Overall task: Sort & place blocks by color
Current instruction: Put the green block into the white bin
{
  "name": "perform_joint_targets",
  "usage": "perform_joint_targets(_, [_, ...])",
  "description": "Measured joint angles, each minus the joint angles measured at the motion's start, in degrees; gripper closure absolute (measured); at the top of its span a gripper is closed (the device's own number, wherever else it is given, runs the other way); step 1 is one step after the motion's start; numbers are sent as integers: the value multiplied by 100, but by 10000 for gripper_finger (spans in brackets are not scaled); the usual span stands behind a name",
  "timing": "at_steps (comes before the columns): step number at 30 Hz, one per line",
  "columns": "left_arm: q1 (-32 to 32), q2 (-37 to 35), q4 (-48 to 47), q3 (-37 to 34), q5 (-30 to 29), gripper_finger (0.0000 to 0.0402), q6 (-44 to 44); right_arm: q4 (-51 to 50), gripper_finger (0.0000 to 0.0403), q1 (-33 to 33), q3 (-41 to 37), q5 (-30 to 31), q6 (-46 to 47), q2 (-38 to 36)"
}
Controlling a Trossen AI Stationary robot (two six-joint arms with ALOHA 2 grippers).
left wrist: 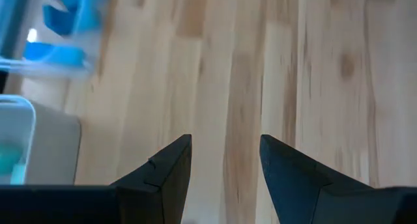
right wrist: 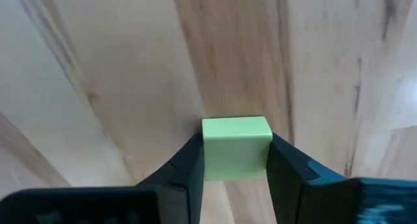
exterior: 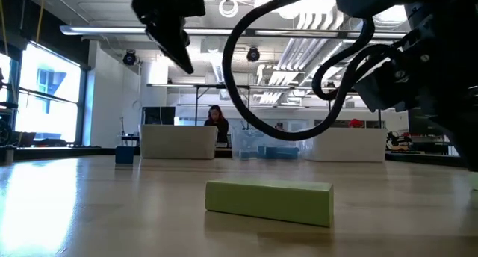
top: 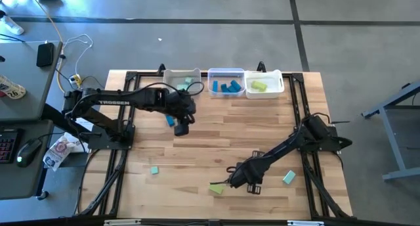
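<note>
Smooth pale wood table (top: 216, 134): right tool (right wrist: 236, 160) seemingly pinches a yellow-green rectangular block (right wrist: 236, 148); left tool (left wrist: 225, 165) spread.

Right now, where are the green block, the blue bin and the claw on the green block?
Green block (exterior: 269, 202): low view, front face.
Blue bin (top: 226, 73): high view, far rim.
Right gripper (right wrist: 236, 160): right wrist view, between fingertips.

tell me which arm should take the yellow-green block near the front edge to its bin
Right. The right gripper already has its fingers on either side of the yellow-green block. The left gripper is open and empty, up by the bins.
</note>
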Motion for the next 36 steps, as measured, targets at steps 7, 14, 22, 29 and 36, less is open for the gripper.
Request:
perform_joint_targets(7, [-183, 0, -930, 0, 16, 234, 264, -64, 302, -249, 0, 350, -26, -11])
perform_joint_targets(14, [-605, 0, -1453, 0, 18, 234, 276, -148, 302, -691, -9, 1419, -95, -297])
perform_joint_targets(22, [-1296, 0, -1964, 0, 20, 234, -270, -453, 302, -1395, -9, 2625, -338, -895])
perform_joint_targets(29, [-1889, 0, -2107, 0, 20, 234, -889, -537, 302, -2182, -7, 3492, -831, -1549])
perform_joint_targets(36, [-2441, 0, -2340, 0, -11, 234, -1515, -530, 302, -3127, -4, 4101, -1437, -2087])
